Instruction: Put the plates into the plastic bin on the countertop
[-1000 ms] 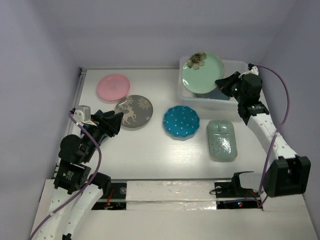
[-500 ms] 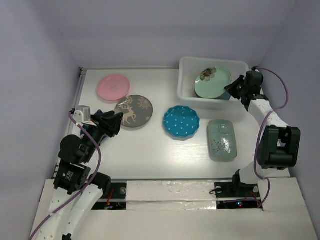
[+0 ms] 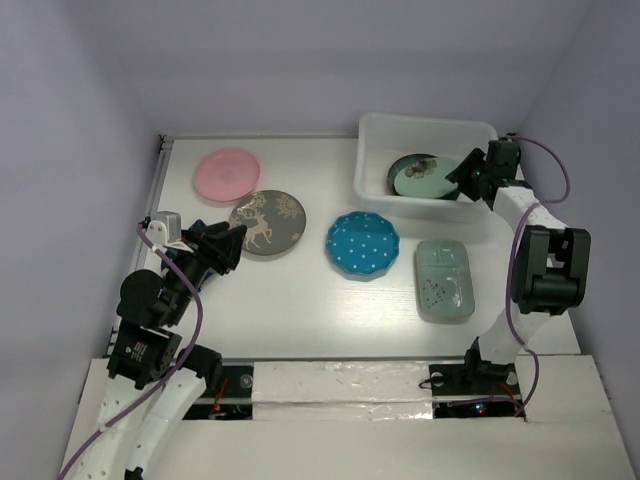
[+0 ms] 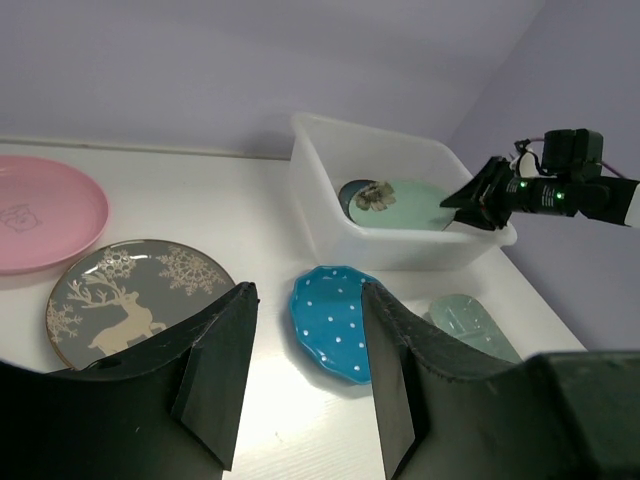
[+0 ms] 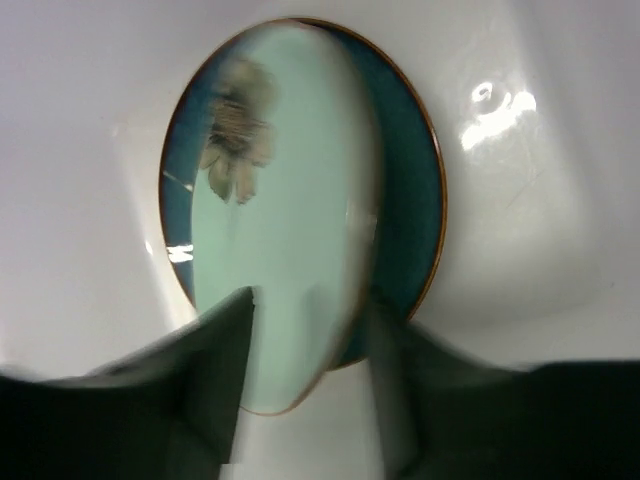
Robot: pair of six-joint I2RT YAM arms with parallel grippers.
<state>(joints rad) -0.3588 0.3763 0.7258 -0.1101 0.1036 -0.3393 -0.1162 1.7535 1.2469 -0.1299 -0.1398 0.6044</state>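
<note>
The flowered plate (image 3: 418, 177) sits in the plastic bin (image 3: 375, 170), upper right of the frame, atop the teal plate (image 5: 415, 215), which only the right wrist view shows plainly. The right gripper (image 3: 462, 176) fingers are letting go of its rim. The left gripper (image 4: 305, 375) fingers stand part open, holding nothing.

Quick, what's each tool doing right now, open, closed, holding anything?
Left tool: open, holding nothing.
Right tool: around the edge of the flowered plate in the bin; opening, letting it go.
</note>
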